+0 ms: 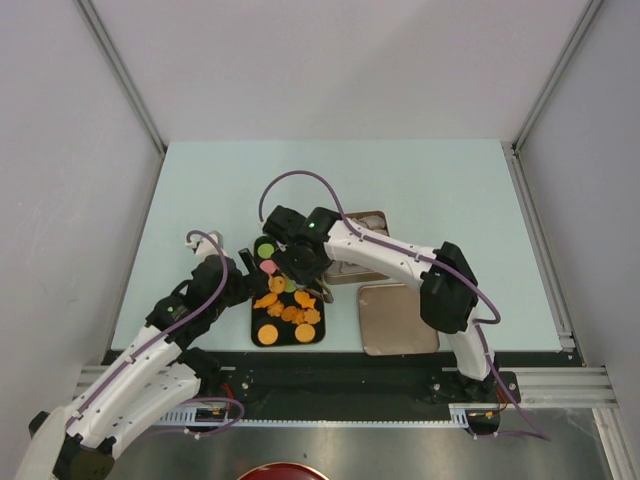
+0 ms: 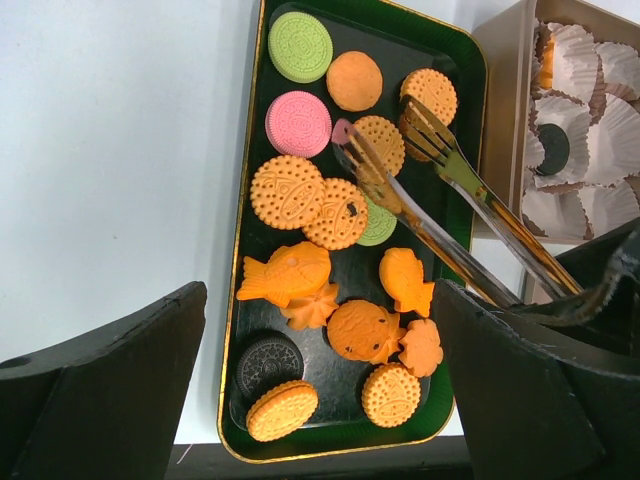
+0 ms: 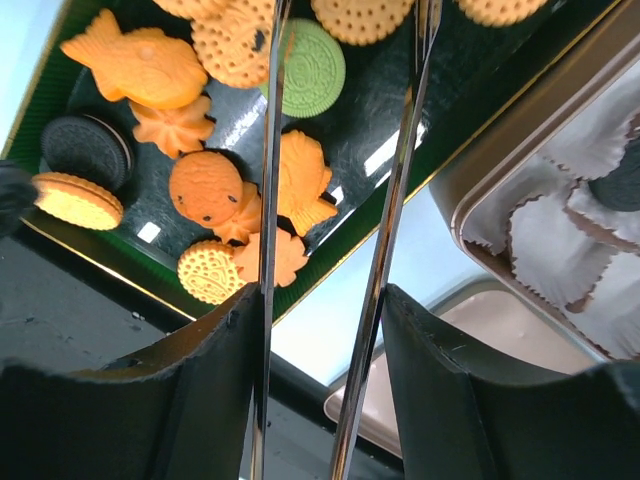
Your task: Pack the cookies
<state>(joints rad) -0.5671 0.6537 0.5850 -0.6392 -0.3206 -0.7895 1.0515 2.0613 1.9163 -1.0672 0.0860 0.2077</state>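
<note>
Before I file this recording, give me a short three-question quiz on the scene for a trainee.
1. True or false: the shiny metal tongs are gripped in the jaws of the right arm.
2. How many pink round cookies lie on the dark gold-rimmed tray? A none; B one; C three.
3. Short answer: are the jaws of the left arm open or shut, and do they hold anything?
Key: 1 true; 2 B; 3 open, holding nothing.
</note>
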